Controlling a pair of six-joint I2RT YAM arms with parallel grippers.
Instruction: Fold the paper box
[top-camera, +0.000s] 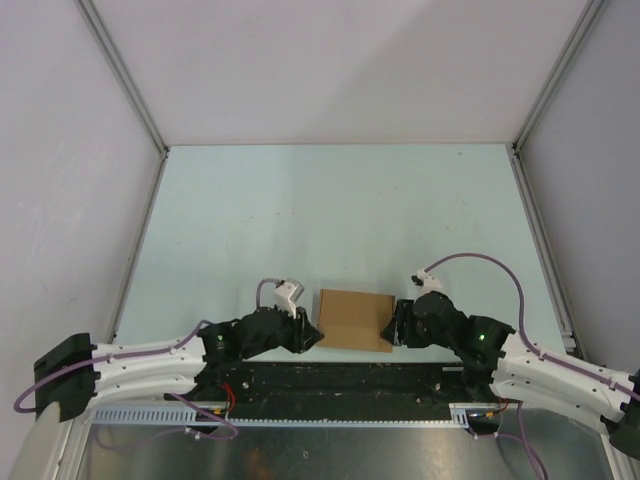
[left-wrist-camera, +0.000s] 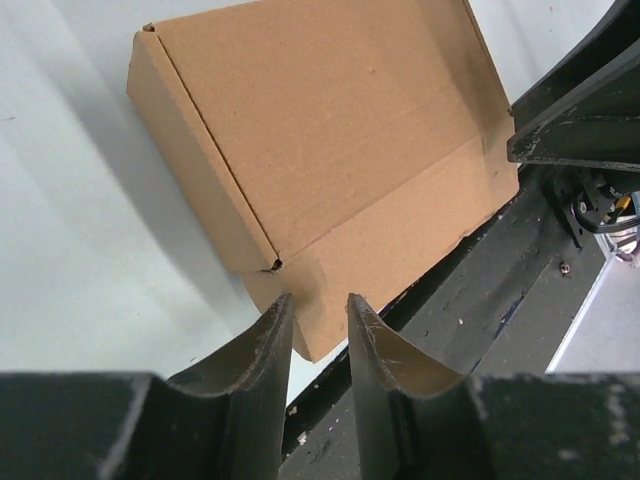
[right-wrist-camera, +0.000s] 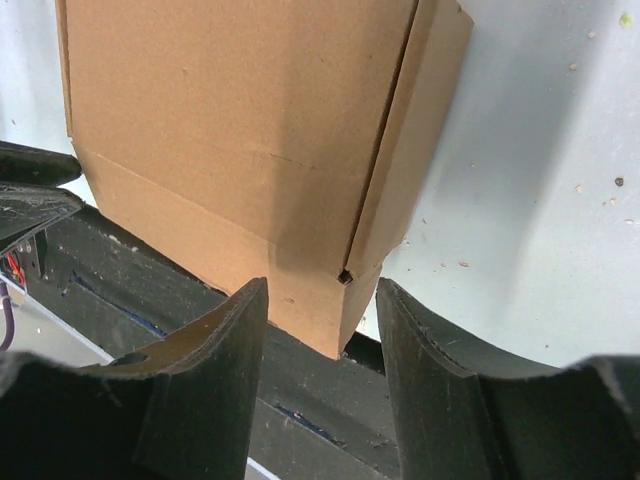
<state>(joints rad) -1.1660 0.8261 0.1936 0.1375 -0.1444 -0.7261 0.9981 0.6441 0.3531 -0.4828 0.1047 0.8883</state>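
The paper box (top-camera: 355, 318) is a brown cardboard box, its lid down but its front flap still sticking out, lying flat at the near edge of the pale table between my two grippers. My left gripper (top-camera: 312, 335) sits at its left near corner. In the left wrist view the box (left-wrist-camera: 330, 130) reaches down to the left gripper (left-wrist-camera: 318, 300), whose jaws stand a narrow gap apart with the box's corner in that gap. My right gripper (top-camera: 393, 325) sits at the right near corner. In the right wrist view the box (right-wrist-camera: 240, 110) ends between the wide-apart jaws of the right gripper (right-wrist-camera: 320, 285), touching neither finger.
A black rail (top-camera: 340, 378) runs along the table's near edge, right under the box's front side. Grey enclosure walls with metal posts (top-camera: 125, 75) close the table on three sides. The right arm's black body (left-wrist-camera: 580, 110) shows beyond the box.
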